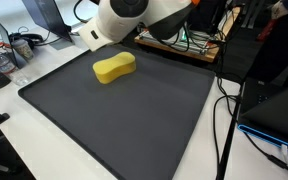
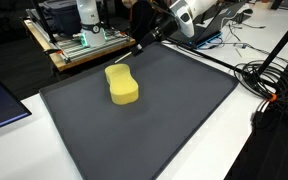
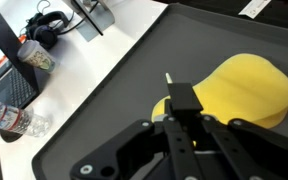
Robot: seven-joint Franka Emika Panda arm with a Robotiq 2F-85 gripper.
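- Here, at the far left of the wrist view, a laptop (image 3: 12, 75), a pair of headphones (image 3: 44, 25) and a plastic water bottle (image 3: 9, 120) sit on the white table (image 3: 94, 60), well apart from the arm's work.
- Next comes the dark mat (image 3: 104, 125), lying flat on that table and filling most of both exterior views.
- In the middle, the gripper (image 3: 182, 97) has its jaws drawn nearly together. I can make out a thin object held between them. It hangs over the mat with its tip in the air, clear of the sponge.
- To the right lies the yellow sponge (image 3: 246, 88), flat on the mat. In both exterior views it sits toward the mat's far edge, on the side nearest the arm (image 2: 123, 85).
- The sponge looks light, soft and squashy, neither fragile nor slippery. It should give under pressure and may slide on the mat if nudged from the side.
- It is pinched in at the middle, so a hold across that narrow waist seems surest, with the jaws coming down from above.
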